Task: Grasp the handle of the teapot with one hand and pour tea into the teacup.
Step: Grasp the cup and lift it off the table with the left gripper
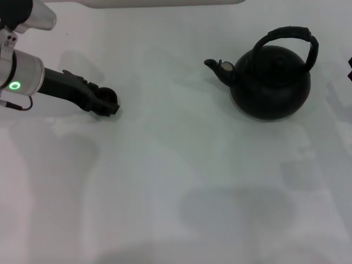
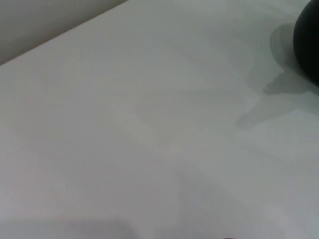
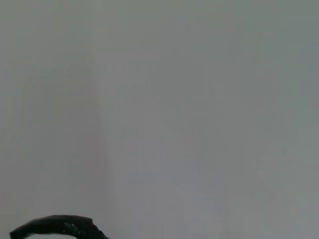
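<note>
Matte-black and untouched, the teapot sits toward the desk's far right corner, its handle arched free above it. Your left hand lies near the far left edge at what looks like the teacup, clamped or not I cannot tell. Grasping hasn't begun on the teapot, so next bring your right hand, barely visible at the right edge, onto that handle.

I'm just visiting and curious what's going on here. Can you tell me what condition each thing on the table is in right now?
teapot: upright on the table, lid on, spout pointing toward the robot's left.
handle: arched up over the pot, nothing gripping it.
teacup: at the left gripper's tip, contents not visible.
left gripper: low over the table at the cup.
right gripper: barely in view at the table's right edge, clear of the teapot.
</note>
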